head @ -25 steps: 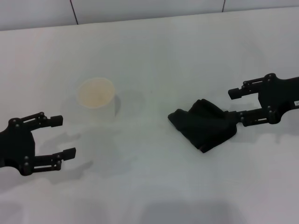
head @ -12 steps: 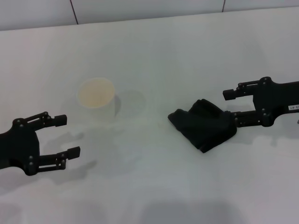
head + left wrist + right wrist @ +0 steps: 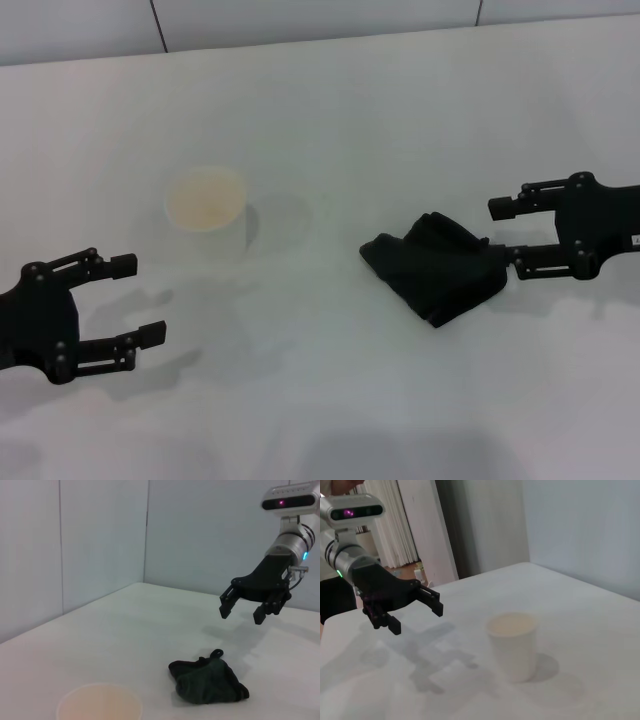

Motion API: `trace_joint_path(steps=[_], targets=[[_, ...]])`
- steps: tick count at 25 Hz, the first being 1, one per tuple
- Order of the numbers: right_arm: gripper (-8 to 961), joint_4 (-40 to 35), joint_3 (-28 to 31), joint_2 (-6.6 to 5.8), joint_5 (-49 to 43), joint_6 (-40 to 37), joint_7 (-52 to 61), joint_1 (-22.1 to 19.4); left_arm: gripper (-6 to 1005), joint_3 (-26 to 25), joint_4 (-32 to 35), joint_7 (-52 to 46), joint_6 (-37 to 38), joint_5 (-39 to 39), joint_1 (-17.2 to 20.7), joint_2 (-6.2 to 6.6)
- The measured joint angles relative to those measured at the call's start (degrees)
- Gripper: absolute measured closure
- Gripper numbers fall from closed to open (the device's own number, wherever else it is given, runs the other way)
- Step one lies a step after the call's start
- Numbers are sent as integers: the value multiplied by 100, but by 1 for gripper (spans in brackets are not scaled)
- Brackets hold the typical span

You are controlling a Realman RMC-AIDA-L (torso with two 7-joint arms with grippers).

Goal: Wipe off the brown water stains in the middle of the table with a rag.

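Note:
The black crumpled rag (image 3: 437, 265) lies on the white table (image 3: 330, 380), right of centre; the left wrist view also shows the rag (image 3: 207, 682). My right gripper (image 3: 508, 238) is open just to the rag's right. In the left wrist view, the right gripper (image 3: 241, 615) hovers above the table beyond the cloth, holding nothing. My left gripper (image 3: 138, 298) is open and empty at the near left, and the right wrist view catches the left gripper (image 3: 417, 617) too. No brown water stains show in any view.
A white paper cup (image 3: 207, 210) with a beige inside stands upright left of centre, between the left gripper and the rag. The cup (image 3: 512, 645) appears in the right wrist view as well. A grey wall runs along the table's far edge.
The right gripper edged left toward the rag, then drew back right and slightly lower. The left gripper stayed nearly still. Rag and cup stayed put.

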Motion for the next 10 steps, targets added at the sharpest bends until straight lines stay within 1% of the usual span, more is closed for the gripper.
trace_joint_path(steps=[10], targets=[[329, -45, 2, -44, -171, 60, 133, -2, 139, 0, -16, -63, 0, 9, -8, 9]])
